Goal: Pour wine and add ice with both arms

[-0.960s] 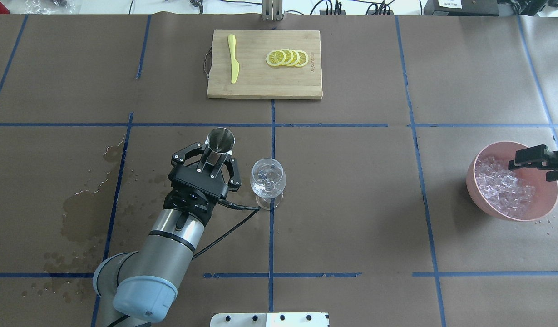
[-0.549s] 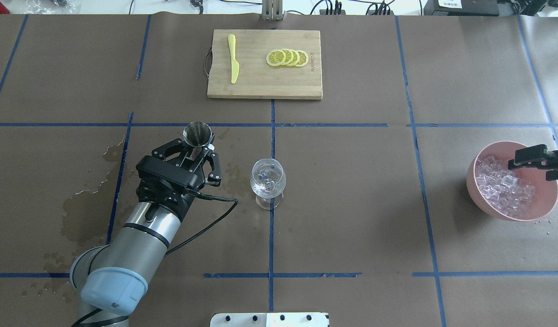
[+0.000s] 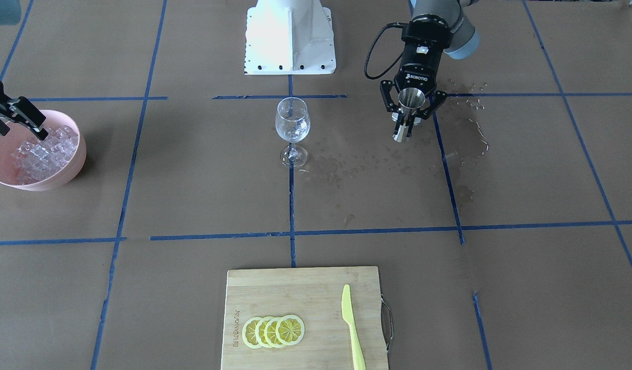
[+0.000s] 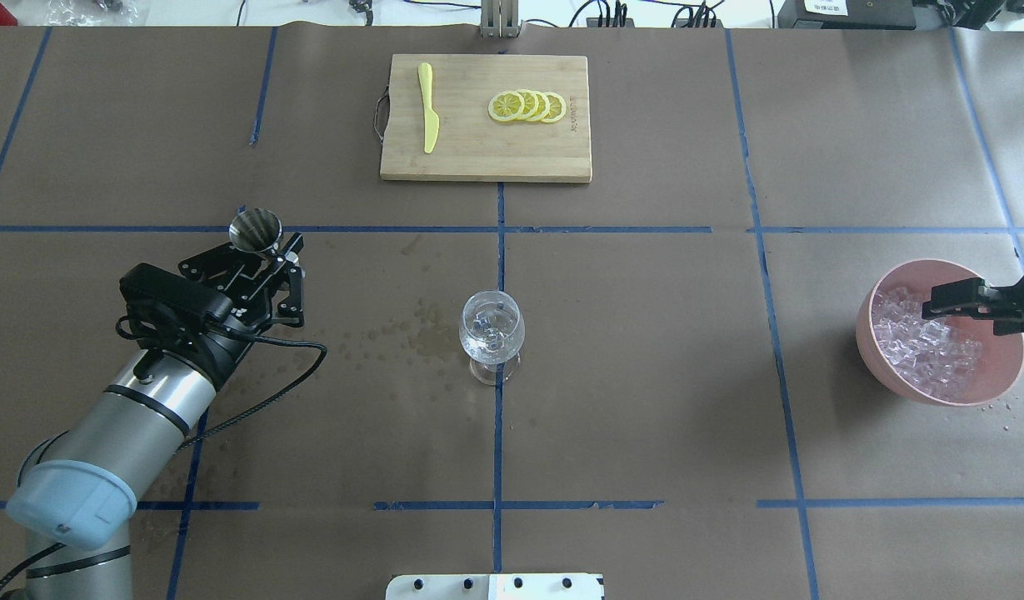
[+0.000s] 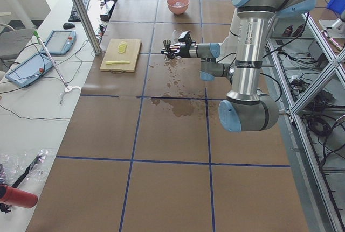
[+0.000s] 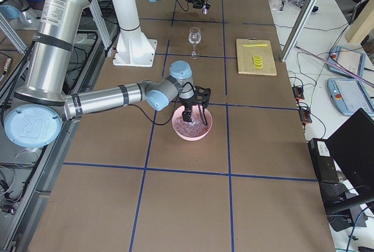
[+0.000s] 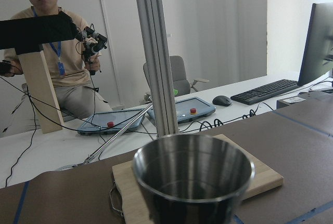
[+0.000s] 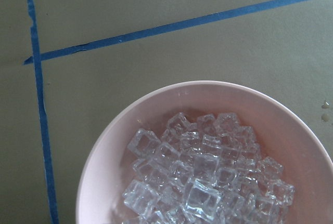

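- The left gripper (image 4: 270,252) is pinched on the waist of a steel jigger (image 4: 256,227). It holds the jigger upright and off the table, well out to the robot's left of the wine glass (image 4: 492,329).
- My read is that the jigger is still being moved away to the left on purpose, to leave the space above the glass free for the other arm.
- The wine (image 3: 292,131) looks like a small clear measure low in the glass, though I can't be sure through all the reflections. The left wrist view shows the jigger's inside going dark at the bottom, and I can't tell if anything is left in it.
- So I'd call the pour basically done, with the ice step up next.
- The ice (image 4: 920,342) is all heaped in the pink bowl (image 4: 936,393), far over on the robot's right. I can't see any in the glass yet.
- The right gripper (image 3: 22,128) hangs over that bowl with its fingers spread and nothing between them. It points down at the cubes, and I'd say it's lined up to grab one.
- There are wet splash spots (image 4: 412,333) on the brown paper beside the glass, and a bigger damp patch (image 4: 145,392) lies under the left arm.
- The cubes are slick and glassy, so one could easily squirt out of the pinch.
- The cutting board (image 4: 478,162) at the far side, with its lemon slices (image 4: 528,106) and yellow knife (image 4: 429,108), is well clear of both arms.
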Motion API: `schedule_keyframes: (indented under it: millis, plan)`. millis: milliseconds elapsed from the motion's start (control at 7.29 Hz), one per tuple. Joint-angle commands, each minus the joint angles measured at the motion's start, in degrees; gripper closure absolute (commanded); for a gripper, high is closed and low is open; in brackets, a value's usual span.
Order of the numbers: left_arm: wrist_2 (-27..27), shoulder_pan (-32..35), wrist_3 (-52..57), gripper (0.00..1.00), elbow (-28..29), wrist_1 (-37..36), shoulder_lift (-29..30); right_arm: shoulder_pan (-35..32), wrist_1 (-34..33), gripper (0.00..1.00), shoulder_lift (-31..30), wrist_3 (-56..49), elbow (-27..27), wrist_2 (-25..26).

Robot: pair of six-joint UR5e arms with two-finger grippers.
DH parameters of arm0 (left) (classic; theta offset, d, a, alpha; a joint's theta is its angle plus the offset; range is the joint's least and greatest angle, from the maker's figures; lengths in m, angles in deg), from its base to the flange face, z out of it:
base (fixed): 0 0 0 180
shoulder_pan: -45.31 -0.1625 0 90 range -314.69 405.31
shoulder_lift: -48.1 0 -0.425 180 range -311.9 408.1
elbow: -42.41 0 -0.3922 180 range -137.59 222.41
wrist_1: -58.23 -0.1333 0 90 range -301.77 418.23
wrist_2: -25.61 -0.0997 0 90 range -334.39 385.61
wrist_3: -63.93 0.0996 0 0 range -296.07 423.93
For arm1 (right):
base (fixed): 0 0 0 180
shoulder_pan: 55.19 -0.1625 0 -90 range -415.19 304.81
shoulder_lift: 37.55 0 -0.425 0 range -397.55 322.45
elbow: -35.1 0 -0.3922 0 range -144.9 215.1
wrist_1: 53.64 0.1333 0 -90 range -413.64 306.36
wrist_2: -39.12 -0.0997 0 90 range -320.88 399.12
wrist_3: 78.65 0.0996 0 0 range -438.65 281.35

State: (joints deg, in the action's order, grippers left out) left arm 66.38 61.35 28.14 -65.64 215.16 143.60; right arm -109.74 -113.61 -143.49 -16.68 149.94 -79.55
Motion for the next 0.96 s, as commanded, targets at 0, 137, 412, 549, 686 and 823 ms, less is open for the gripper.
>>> schedule_keyframes:
  millis: [0, 137, 412, 549, 686, 823]
  plan:
    - [2.29, 1.45, -0.25, 1.00, -0.06, 6.25, -6.71, 2.16, 0.03, 0.00, -0.41, 3.65, -0.49, 2.82]
    - [2.56, 1.63, -0.25, 1.00, -0.06, 9.58, -9.78, 3.47, 0.03, 0.00, 0.11, 5.68, -1.79, 4.31]
    - [2.91, 1.63, -0.33, 1.00, 0.90, 13.92, -12.62, 3.66, 0.11, 0.00, 0.47, 5.70, -3.21, 4.41]
    - [2.82, 1.63, -1.55, 1.00, 1.09, 14.01, -13.15, 3.66, 0.11, 0.00, 1.34, 5.88, -3.91, 4.41]
    - [2.91, 1.63, -3.65, 1.00, 1.61, 14.19, -13.68, 3.66, 0.03, 0.01, 1.69, 5.88, -4.18, 4.41]
    - [2.82, 1.63, -4.28, 1.00, 3.44, 16.02, -13.77, 3.57, 0.03, 0.05, 1.79, 5.88, -4.70, 4.24]
